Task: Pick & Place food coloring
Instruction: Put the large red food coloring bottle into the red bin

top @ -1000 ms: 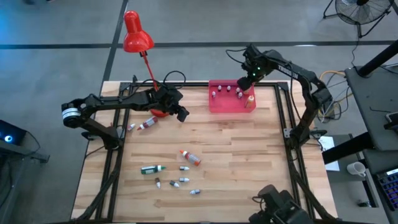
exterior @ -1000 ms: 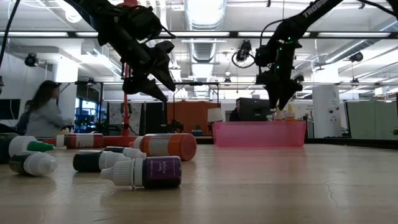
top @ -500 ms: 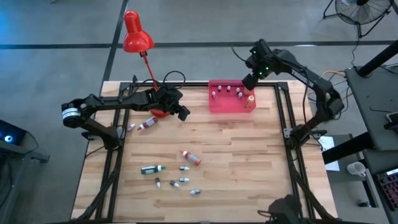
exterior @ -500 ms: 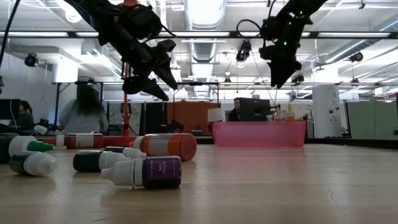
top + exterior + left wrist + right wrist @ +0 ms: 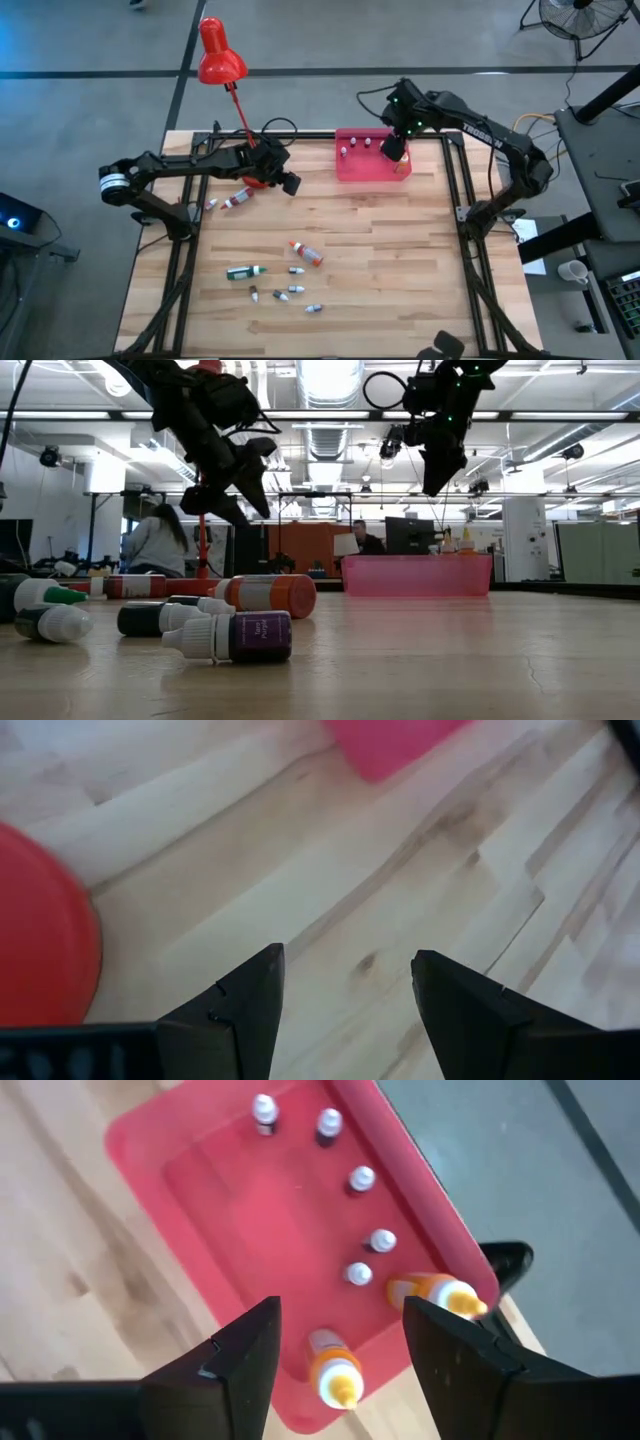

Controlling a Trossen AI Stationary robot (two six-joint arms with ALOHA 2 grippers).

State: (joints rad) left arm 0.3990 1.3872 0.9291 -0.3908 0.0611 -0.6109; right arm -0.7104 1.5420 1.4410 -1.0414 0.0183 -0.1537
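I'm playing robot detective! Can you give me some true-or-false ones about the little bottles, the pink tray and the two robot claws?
1. The pink rectangular plastic tray holds several small bottles standing upright. True.
2. The right gripper is squeezing a bottle. False: its fingers are open and empty, above the tray.
3. A dark green bottle lies on the wooden table. True.
4. The left gripper is over the tray. False: it hangs open near the red desk lamp's base.
5. Every bottle is already in the tray. False: several lie on the table.
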